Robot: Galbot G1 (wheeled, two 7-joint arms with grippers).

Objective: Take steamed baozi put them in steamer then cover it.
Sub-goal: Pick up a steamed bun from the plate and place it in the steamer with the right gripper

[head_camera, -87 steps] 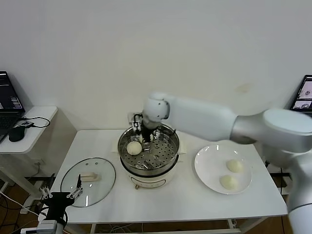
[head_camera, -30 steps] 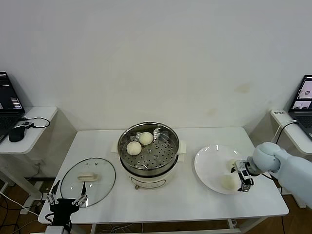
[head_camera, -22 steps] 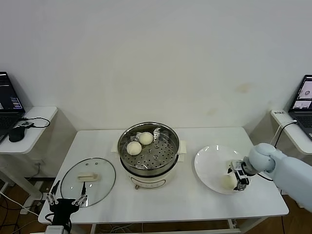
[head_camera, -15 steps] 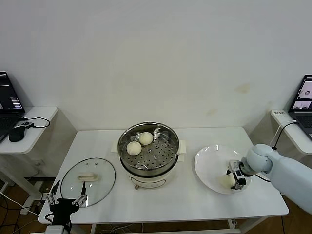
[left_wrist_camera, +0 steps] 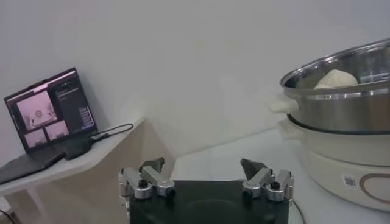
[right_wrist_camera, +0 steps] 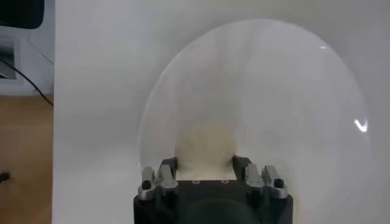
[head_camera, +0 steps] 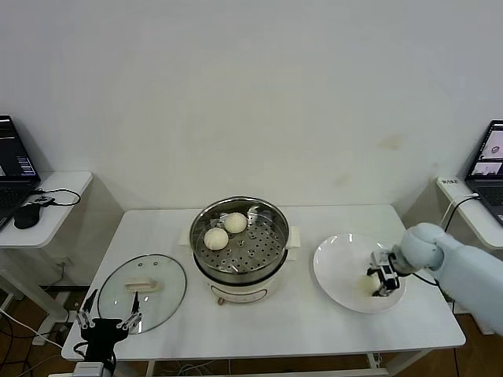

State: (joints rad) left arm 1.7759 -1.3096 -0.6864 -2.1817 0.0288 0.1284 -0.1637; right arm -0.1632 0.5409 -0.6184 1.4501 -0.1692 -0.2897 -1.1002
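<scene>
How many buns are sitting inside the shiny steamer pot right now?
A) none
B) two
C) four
B: the head view shows one steamed baozi and a second side by side on the perforated tray of the steamer, and no others in it.

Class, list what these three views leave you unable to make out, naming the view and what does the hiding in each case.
- Head view: part of the baozi held over the plate is hidden by the right gripper.
- Head view: a second baozi on the plate cannot be made out; the gripper and arm cover that spot.
- Right wrist view: the lower part of the baozi is hidden behind the gripper.
- Left wrist view: the steamer is cut by the frame edge; its wall hides all but the top of one baozi inside.
</scene>
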